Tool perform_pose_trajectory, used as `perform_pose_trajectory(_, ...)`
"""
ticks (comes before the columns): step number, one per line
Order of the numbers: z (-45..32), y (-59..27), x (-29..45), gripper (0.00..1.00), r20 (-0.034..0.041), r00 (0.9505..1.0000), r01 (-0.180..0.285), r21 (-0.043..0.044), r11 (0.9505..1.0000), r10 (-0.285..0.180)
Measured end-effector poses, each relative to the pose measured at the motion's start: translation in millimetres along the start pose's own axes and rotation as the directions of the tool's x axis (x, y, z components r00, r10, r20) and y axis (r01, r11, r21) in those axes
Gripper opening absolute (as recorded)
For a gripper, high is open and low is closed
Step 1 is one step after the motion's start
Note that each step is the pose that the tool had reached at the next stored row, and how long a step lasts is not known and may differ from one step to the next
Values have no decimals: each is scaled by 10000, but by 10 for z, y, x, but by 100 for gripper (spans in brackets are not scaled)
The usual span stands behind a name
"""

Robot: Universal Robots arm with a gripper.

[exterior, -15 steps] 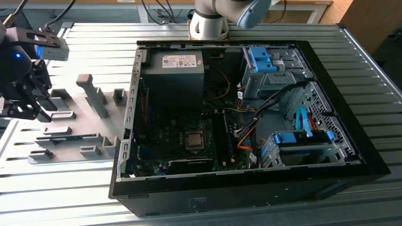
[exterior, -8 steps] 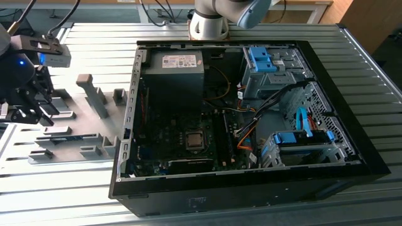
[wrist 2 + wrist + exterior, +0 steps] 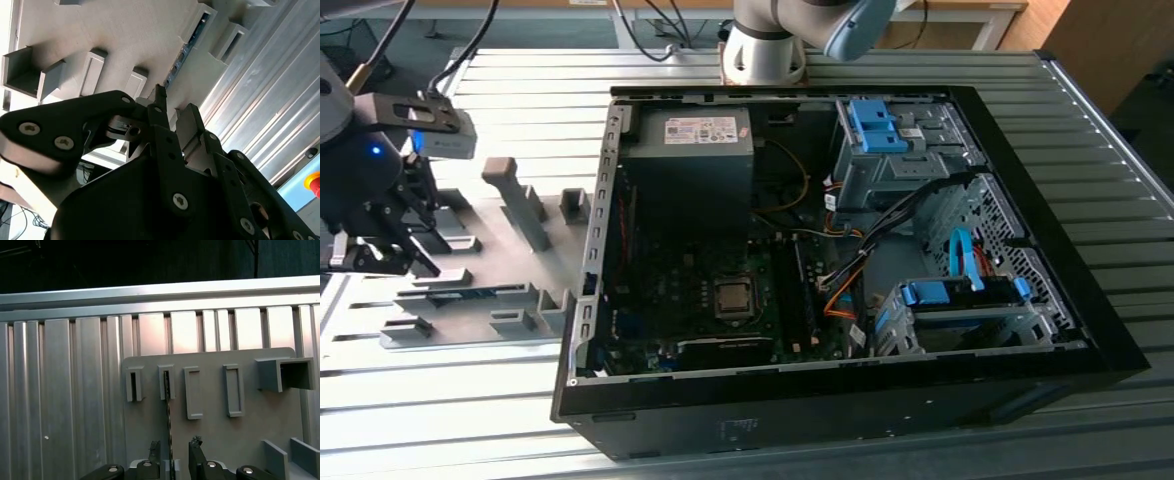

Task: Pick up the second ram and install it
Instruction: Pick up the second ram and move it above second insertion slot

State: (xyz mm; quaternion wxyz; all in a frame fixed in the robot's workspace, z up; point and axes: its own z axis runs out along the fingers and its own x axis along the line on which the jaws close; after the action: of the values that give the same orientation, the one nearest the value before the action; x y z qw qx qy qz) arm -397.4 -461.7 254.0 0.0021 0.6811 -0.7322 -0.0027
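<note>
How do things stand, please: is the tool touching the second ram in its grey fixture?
Apart. In the first wrist view, bare grey fixture plate shows between the edge-on second ram and each fingertip of the open tool.

I see the second ram [image 3: 168,415] standing on its long edge in a slot of the grey fixture [image 3: 210,440]. In the first wrist view it is edge-on, a thin dark strip. In the second wrist view its blue-green side [image 3: 186,47] runs between two slot blocks.
</note>
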Motion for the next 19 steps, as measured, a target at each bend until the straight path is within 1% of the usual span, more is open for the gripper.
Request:
perform_pose_trajectory(4, 5, -1, 1, 36, -2, 10000, 1, -2, 10000, -1)
perform_pose_trajectory(5, 15, -1, 2, 36, 1, 10000, 1, 1, 10000, -1)
perform_pose_trajectory(10, 105, -1, 21, 36, -1, 10000, 32, -1, 10000, -32)
perform_pose_trajectory(16, 207, 2, 31, 36, -1, 9998, 209, 3, 9998, -209)
perform_pose_trajectory(19, 210, 2, 32, 36, -4, 9998, 210, 9, 9998, -210)
